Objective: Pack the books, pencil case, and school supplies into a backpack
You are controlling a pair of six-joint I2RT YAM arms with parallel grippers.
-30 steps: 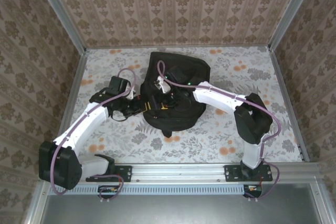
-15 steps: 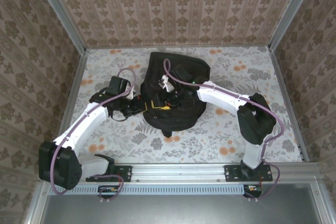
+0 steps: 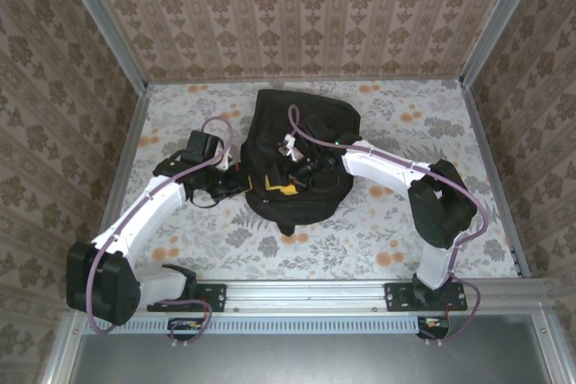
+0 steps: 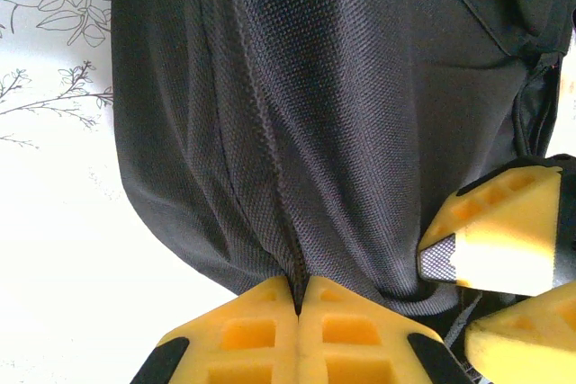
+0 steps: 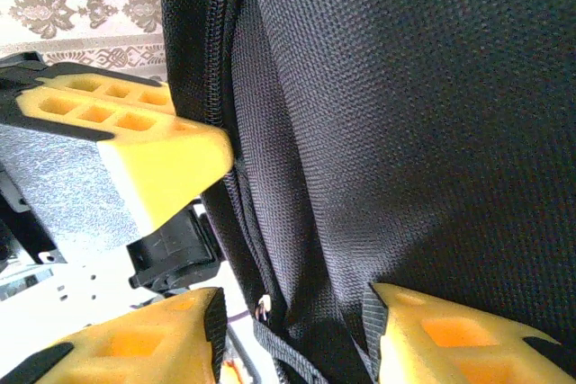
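Jaws of the left gripper (image 4: 299, 287) are pressed together on a fold of the black backpack (image 3: 306, 123), which lies in the middle of the tabletop (image 3: 378, 231). Just now the right gripper (image 5: 295, 303) shifted a little to sit beside the left one. Its jaws closed a little but stand apart around the cloth. I cannot tell if they squeeze it. I think both are getting ready to pull the backpack open.

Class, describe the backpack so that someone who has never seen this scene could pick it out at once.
Start from the pale floral table. At its middle, towards the far edge, lies the backpack, between the ends of the left arm and the right arm. Large, black and made of soft woven fabric, it stands out against the pale tabletop and the white arms.
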